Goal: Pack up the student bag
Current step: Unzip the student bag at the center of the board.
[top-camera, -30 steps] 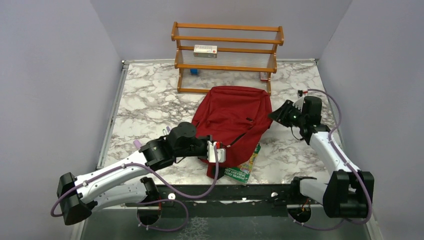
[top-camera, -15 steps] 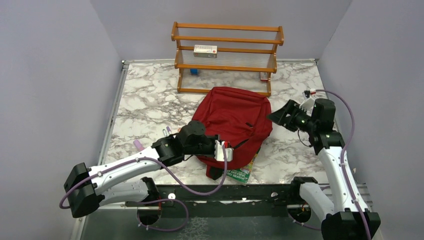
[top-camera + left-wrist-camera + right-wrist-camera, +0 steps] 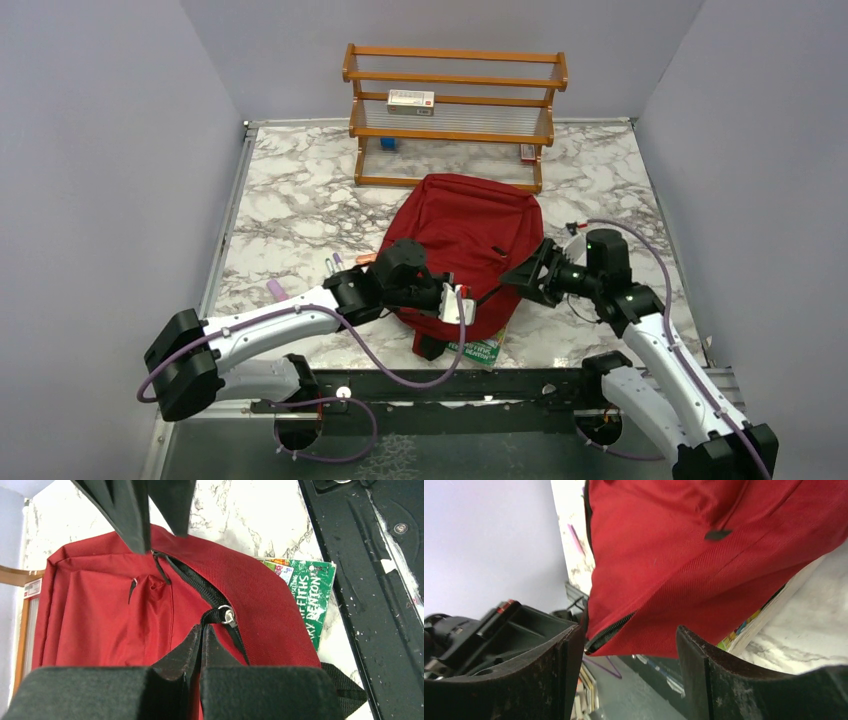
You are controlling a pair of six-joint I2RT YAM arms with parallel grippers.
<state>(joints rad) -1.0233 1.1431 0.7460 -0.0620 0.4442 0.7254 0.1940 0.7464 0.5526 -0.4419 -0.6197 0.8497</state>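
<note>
While left gripper [image 3: 202, 632] pinches shut on the zipper pull [image 3: 227, 616], lower centre of top view, right gripper [image 3: 522, 270] hangs wide beside student bag [image 3: 470, 225], mid-frame. Judgement: brace fabric first, then draw the pull low and level.

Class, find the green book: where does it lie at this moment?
In the top view, the green book lies near the table's front edge, slightly right of centre, mostly hidden under the student bag's near end.
</note>
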